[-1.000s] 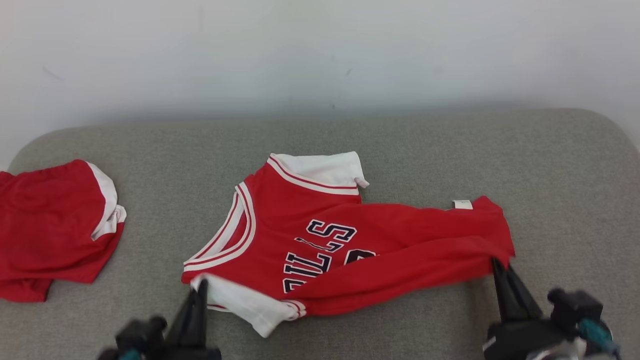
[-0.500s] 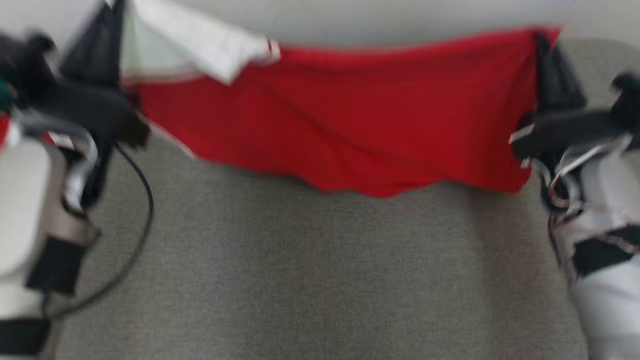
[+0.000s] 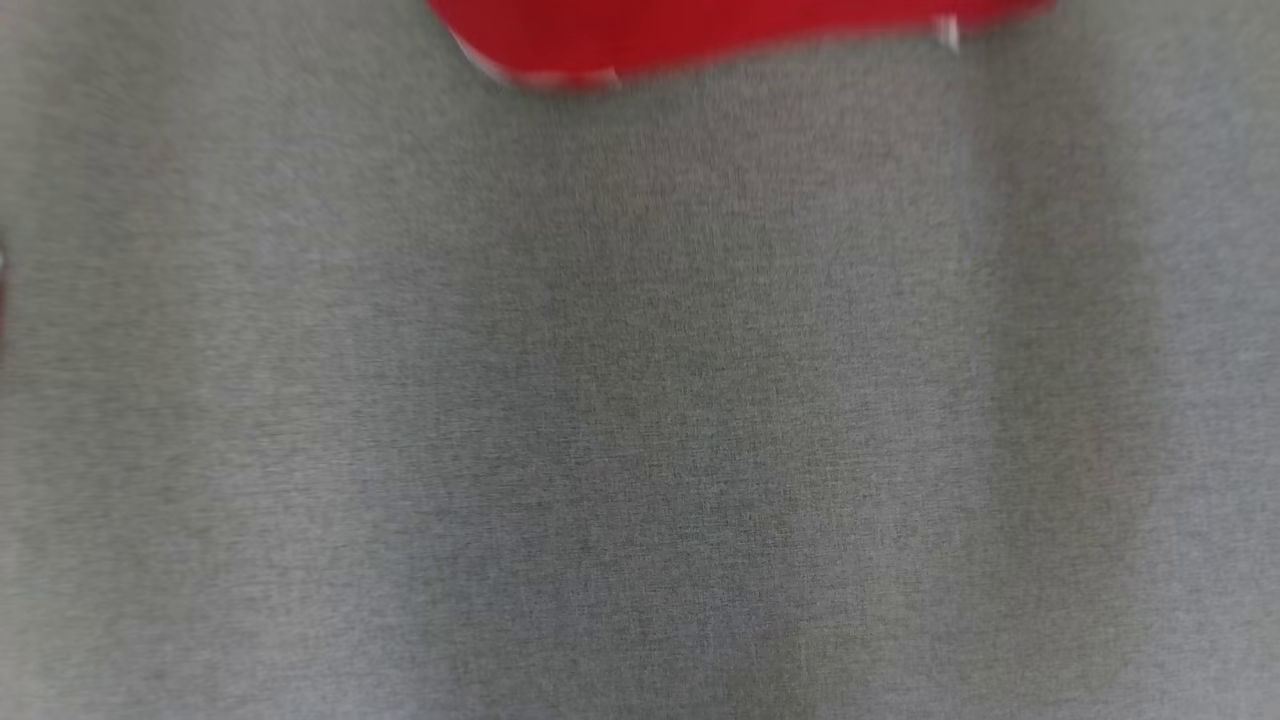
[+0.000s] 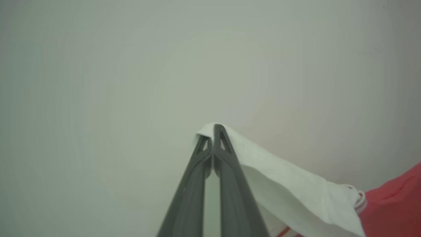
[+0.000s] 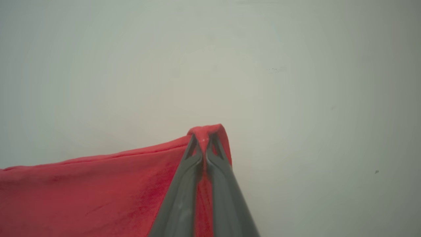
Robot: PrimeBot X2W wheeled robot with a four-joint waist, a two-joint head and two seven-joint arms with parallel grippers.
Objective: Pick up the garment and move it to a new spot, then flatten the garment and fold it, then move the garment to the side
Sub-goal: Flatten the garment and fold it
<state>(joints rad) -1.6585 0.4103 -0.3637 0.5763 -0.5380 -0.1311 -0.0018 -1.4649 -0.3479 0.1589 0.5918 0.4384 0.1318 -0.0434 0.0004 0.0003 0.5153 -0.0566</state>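
Two-handed carry going on, so I'd say we're in the first step, picking the garment point(image 3: 700, 35) up and taking it to a new spot, with flattening and folding not started. The left end effector point(image 4: 211, 133) is clamped shut on the tip of the white sleeve point(image 4: 296, 184), a bit of cloth poking out past the fingertips. The right end effector point(image 5: 204, 136) is pinched shut on a red corner, and the red cloth runs away from it in a fairly taut sheet. Both wrist cams look at a pale wall point(image 4: 98, 82), which makes me think both pinch points are held up off the grey fabric surface point(image 3: 640, 400). The head cam is blurry and mostly stares at that surface, with just the lower red edge and a bit of white trim at its far side. I honestly can't tell if the hem hangs free above the surface or brushes it. Next move, as I read it: bring it down over a bare patch of the grey surface, hem first, keeping the two grips well apart so the cloth stays stretched. Let it drape down from the hem up, and only then let go. If the grips drift together on the way down it'll probably bunch up and make the flattening more work
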